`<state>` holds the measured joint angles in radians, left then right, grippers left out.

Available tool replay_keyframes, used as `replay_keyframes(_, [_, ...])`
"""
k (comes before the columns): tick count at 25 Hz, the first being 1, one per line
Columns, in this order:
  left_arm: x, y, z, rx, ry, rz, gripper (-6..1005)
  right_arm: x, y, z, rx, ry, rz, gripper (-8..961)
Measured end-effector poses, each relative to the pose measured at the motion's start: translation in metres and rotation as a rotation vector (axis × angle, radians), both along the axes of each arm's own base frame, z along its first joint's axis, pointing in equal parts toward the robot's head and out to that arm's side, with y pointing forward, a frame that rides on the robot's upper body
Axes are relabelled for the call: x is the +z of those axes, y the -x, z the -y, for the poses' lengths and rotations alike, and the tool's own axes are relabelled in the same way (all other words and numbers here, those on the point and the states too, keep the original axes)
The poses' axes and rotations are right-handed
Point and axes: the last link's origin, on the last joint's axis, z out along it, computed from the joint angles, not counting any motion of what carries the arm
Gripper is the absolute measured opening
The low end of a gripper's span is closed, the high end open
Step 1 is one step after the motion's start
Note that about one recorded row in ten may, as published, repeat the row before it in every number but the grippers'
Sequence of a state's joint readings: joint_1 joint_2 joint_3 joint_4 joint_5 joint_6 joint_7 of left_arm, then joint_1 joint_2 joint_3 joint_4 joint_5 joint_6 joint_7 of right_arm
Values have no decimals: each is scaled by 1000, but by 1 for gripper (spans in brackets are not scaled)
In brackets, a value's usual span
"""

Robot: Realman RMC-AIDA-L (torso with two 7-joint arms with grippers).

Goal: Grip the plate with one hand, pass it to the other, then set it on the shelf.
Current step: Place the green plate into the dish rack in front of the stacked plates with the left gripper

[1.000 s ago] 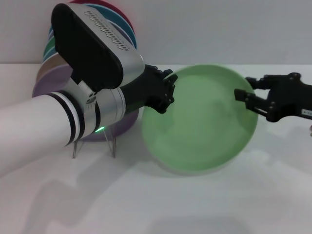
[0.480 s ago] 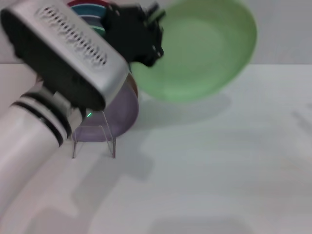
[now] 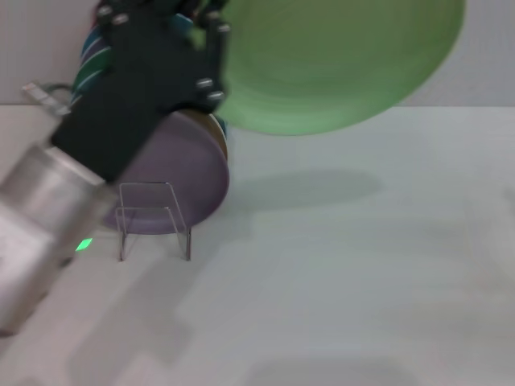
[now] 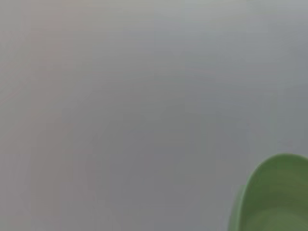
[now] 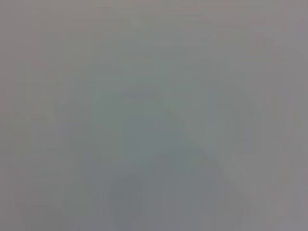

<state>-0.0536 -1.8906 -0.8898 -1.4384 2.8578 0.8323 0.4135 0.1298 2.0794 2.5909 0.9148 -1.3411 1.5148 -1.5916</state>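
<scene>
Plate [image 3: 338, 56] now lifted high above the shelf [image 3: 153, 217], clamped at its rim by left tool [image 3: 205, 60]; right tool gone from view, handover done.

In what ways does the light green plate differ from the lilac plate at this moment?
The light green plate is held up in the air by the left gripper, while the lilac plate stands on edge in the wire rack on the table. The green plate is bright mint; the lilac one is dull purple. The green plate also appears larger in the head view. Both are round with plain surfaces.
</scene>
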Motion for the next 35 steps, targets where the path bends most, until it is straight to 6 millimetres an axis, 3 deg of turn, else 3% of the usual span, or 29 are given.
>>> replay_keyframes(1, [3, 11, -1, -25, 2, 33, 61, -1, 0, 0, 3, 1, 5, 685])
replay_keyframes(2, [9, 34, -7, -50, -21, 73, 61, -3, 1, -1, 8, 4, 9, 685])
replay_keyframes(3, [9, 34, -7, -50, -21, 73, 60, -3, 1, -1, 8, 4, 9, 685])
replay_keyframes(4, [15, 57, -12, -90, -69, 87, 60, -4, 1, -1, 13, 6, 11, 685])
replay_keyframes(6, [16, 65, -14, -107, -88, 87, 60, -4, 1, -1, 15, 6, 13, 685])
replay_keyframes(7, [20, 87, -21, -135, -118, 86, 60, -5, 2, -1, 21, 12, 16, 685])
replay_keyframes(8, [23, 97, -23, -135, -110, 88, 60, -5, 2, -1, 21, 12, 16, 685])
replay_keyframes(12, [30, 117, -31, -129, -61, 92, 61, -7, 4, -1, 36, 21, 15, 684])
replay_keyframes(22, [35, 145, -31, -59, -43, 8, 85, -11, 6, -3, 50, 34, 3, 685])
replay_keyframes(35, [36, 165, -29, 16, -39, -62, 116, -17, 10, -6, 64, 58, 0, 687])
